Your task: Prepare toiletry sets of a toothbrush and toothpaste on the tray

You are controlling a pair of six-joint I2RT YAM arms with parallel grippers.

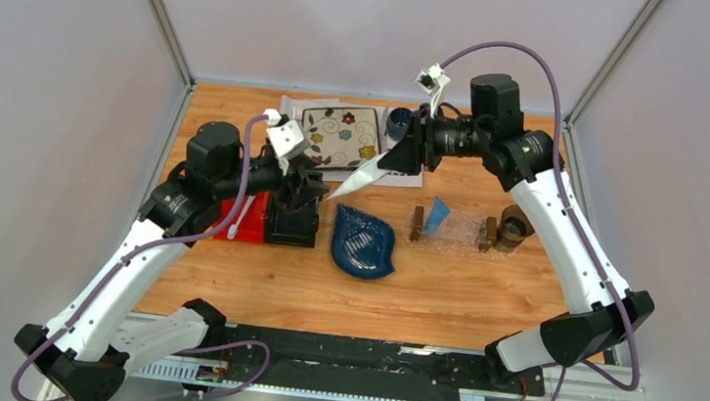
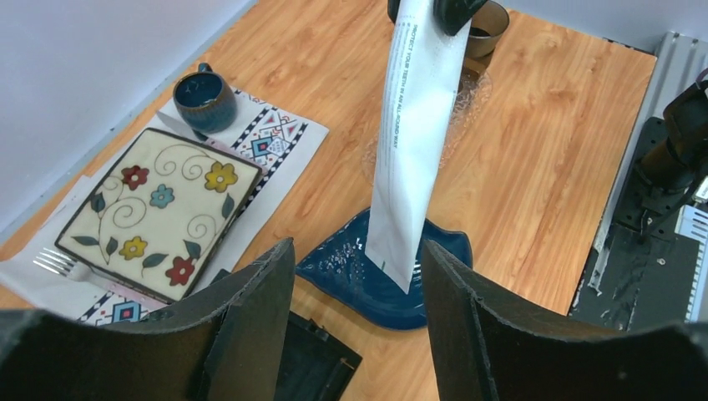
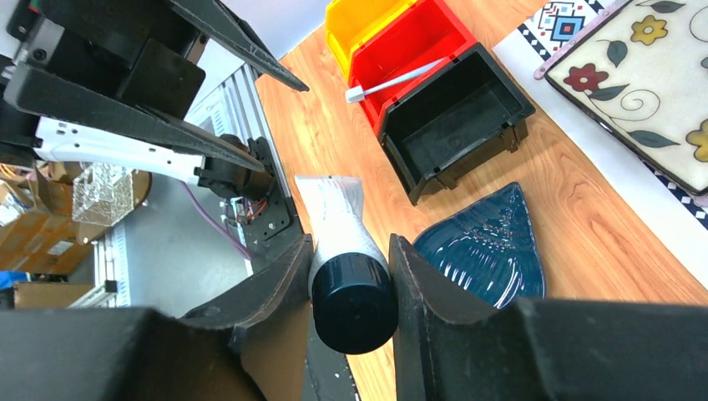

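In right tool point(image 3: 349, 244), white toothpaste point(image 3: 336, 203)

I see my wooden tabletop point(image 1: 479, 301) carrying a patterned placemat point(image 2: 280, 138) at the back, a red bin point(image 1: 249, 222) against a black bin point(image 1: 292, 224) on the left, a dark blue leaf-shaped dish point(image 1: 364, 243) mid-table, then the clear tray point(image 1: 461, 234) with a brown cup point(image 1: 513, 228) just beside it

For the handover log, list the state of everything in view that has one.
white-grey toothpaste: in the air, gripped near its cap
right gripper: shut on the white-grey toothpaste
left gripper: open, gripping nothing
light blue toothpaste: in the tray
toothbrush: lying in the red bin
black bin: empty
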